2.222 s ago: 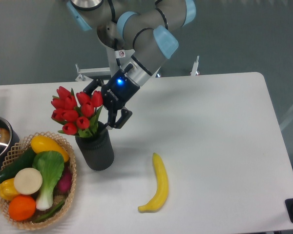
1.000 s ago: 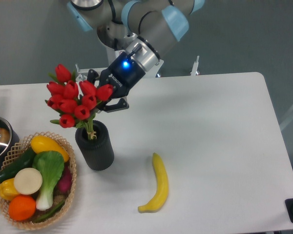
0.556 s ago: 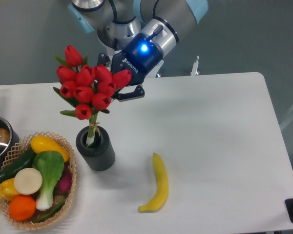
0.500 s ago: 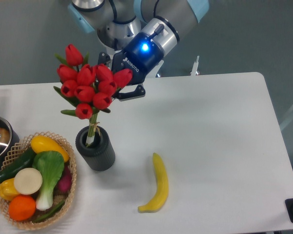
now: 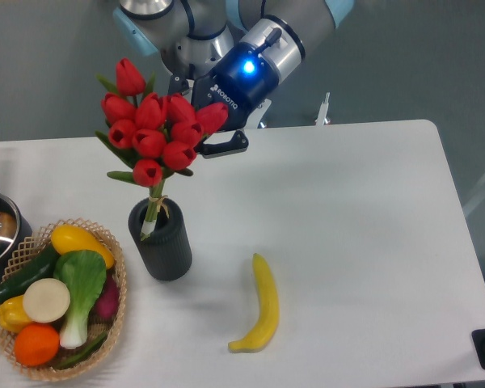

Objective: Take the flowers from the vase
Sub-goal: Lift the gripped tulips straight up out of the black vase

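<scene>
One bunch, the flowers [image 5: 158, 129], stands near-upright, stem tips seemingly inside the vase [image 5: 162, 241].

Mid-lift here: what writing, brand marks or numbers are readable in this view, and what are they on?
"ROBOTIQ": white lettering on the dark body of the gripper, small and slanted, only just legible.
No other text shows: none on the flowers, the vase, the banana or the basket.

the arm reached down from the top of the view, its wrist angled toward the lower left. the gripper [image 5: 200, 133] was closed, blue light glowing on its body.
</scene>
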`<action>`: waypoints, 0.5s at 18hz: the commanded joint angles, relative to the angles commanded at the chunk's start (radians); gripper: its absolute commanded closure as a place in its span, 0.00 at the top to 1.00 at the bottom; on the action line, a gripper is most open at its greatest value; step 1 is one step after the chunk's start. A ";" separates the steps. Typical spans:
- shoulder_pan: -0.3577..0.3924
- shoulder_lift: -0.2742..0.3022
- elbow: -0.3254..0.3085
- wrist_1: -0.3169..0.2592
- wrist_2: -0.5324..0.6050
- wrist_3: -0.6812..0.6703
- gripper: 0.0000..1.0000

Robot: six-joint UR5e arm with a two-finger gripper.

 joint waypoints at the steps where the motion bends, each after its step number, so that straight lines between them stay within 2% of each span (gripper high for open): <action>1: 0.023 0.000 0.008 0.000 0.002 0.035 0.00; 3: 0.061 -0.006 0.022 -0.002 0.038 0.156 0.00; 5: 0.077 -0.008 0.019 -0.002 0.173 0.244 0.00; 7: 0.078 -0.009 0.023 -0.002 0.320 0.267 0.00; 9: 0.118 -0.014 0.016 -0.003 0.423 0.343 0.00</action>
